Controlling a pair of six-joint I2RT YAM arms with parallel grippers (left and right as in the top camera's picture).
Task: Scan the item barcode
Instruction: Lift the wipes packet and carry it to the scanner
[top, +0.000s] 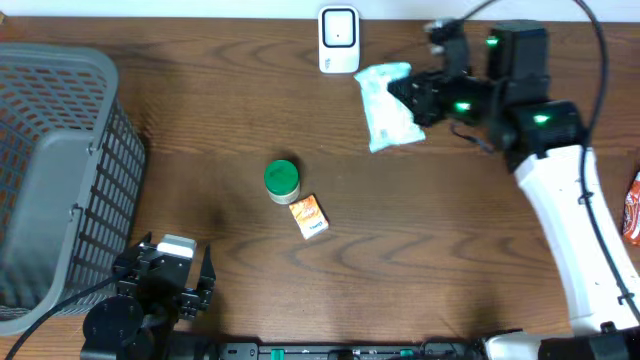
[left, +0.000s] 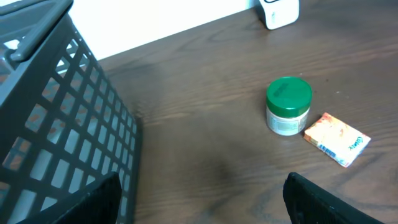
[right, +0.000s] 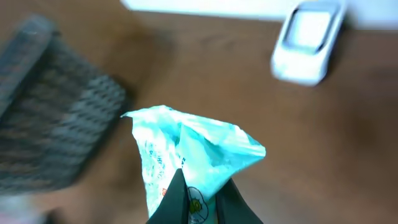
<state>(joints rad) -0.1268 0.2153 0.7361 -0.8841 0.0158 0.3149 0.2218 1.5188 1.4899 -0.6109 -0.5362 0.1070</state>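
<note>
Though blurred, teal packet (right: 186, 149) partly offscreen.

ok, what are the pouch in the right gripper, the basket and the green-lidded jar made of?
Pouch: thin glossy plastic film, judging by crinkles where the right gripper pinches it. Basket: matte grey moulded plastic, lattice walls. Jar: smooth green lid, probably plastic; labelled body's material unclear.
</note>
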